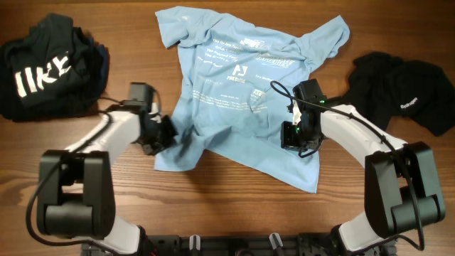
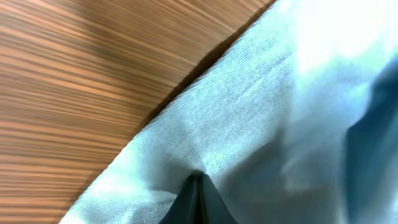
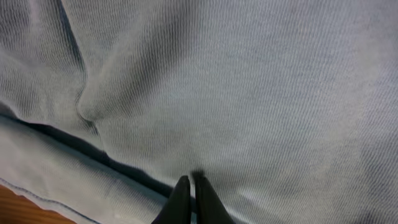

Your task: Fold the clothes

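Left gripper (image 2: 198,179) and right gripper (image 3: 191,182) both pinching the blue shirt (image 1: 234,85) at its sides, so grab's done I reckon, next I pull the shirt out flat.

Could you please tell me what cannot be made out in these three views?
1. Left wrist view: whether the shut left gripper pinches the light blue T-shirt; the bottom edge crops its fingers.
2. Right wrist view: the same for the right gripper.
3. Overhead: the shirt's printed text is too small to read.
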### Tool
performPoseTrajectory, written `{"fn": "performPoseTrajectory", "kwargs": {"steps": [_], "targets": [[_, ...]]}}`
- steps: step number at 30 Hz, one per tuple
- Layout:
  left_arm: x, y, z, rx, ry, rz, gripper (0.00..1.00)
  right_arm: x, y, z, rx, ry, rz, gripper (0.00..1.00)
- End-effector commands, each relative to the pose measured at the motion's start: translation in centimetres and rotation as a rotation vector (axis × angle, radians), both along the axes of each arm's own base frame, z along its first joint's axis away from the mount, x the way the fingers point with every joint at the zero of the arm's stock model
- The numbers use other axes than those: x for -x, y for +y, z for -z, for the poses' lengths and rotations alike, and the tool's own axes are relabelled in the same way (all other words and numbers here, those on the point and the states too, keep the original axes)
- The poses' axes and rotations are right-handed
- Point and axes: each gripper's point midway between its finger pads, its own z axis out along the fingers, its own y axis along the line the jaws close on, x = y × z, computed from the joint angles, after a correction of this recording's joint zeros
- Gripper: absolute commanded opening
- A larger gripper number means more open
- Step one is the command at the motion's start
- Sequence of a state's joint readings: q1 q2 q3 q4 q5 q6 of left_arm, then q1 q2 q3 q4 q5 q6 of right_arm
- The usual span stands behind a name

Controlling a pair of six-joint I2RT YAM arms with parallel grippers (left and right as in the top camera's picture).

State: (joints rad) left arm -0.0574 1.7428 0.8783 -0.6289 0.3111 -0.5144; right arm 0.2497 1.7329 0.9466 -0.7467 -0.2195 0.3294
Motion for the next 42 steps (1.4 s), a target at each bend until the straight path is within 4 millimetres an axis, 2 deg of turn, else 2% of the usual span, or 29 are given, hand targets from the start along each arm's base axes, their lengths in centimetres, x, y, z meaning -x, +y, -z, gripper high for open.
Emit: {"fn": "performPoseTrajectory", "kwargs": {"steps": [1,5,10,15,21,25,26,28,30,33,38,39,40,41,42], "targets": [[4.6,7.6,4.6,-0.233,0.2,-0.162,0.04,0.2,-0.4,0.2,0.018,0.006,0.013,0.04],[4.8,9.6,4.6,-0.224,0.21,-0.232,0.04,0.2,-0.4,0.2,0.018,0.006,0.014,0.05],[4.9,9.8,4.6,-0.223,0.213,-0.236,0.04,0.3,-0.4,0.2,0.019,0.01,0.014,0.04],[4.2,10.7,4.7,-0.265,0.181,-0.241,0.04,0.4,-0.5,0.2,0.021,0.017,0.014,0.04],[3.6,13.4,4.8,-0.361,0.144,-0.282,0.04,0.3,-0.4,0.1,0.019,0.011,0.014,0.05],[3.7,15.3,4.8,-0.38,0.142,-0.346,0.04,-0.4,-0.3,-0.2,0.018,-0.008,0.014,0.15],[3.8,15.8,4.8,-0.379,0.141,-0.362,0.04,-0.9,-0.3,-0.5,0.022,-0.022,0.014,0.2],[4.0,16.5,4.7,-0.372,0.145,-0.394,0.04,-2.3,-0.3,-1.5,0.035,-0.063,0.003,0.36],[4.1,16.3,4.7,-0.34,0.151,-0.408,0.04,-3.8,-0.2,-2.7,0.036,-0.106,-0.009,0.43],[3.9,15.0,4.6,-0.25,0.155,-0.411,0.04,-5.9,0.3,-4.7,0.03,-0.173,-0.032,0.49],[2.1,12.1,3.5,-0.079,0.085,-0.33,0.05,-10.5,0.7,-8.5,0.043,-0.344,-0.069,0.59],[1.8,12.0,3.1,-0.068,0.071,-0.324,0.09,-11.3,0.7,-9.1,0.049,-0.378,-0.077,0.61],[1.4,11.8,2.6,-0.058,0.048,-0.309,0.17,-12.1,0.8,-9.6,0.046,-0.415,-0.094,0.62],[1.0,11.7,2.2,-0.055,0.029,-0.304,0.34,-12.9,1.1,-10.2,0.041,-0.454,-0.116,0.64],[0.6,11.7,1.6,-0.059,0.007,-0.3,0.42,-13.6,1.3,-10.7,0.038,-0.492,-0.139,0.66]]}}
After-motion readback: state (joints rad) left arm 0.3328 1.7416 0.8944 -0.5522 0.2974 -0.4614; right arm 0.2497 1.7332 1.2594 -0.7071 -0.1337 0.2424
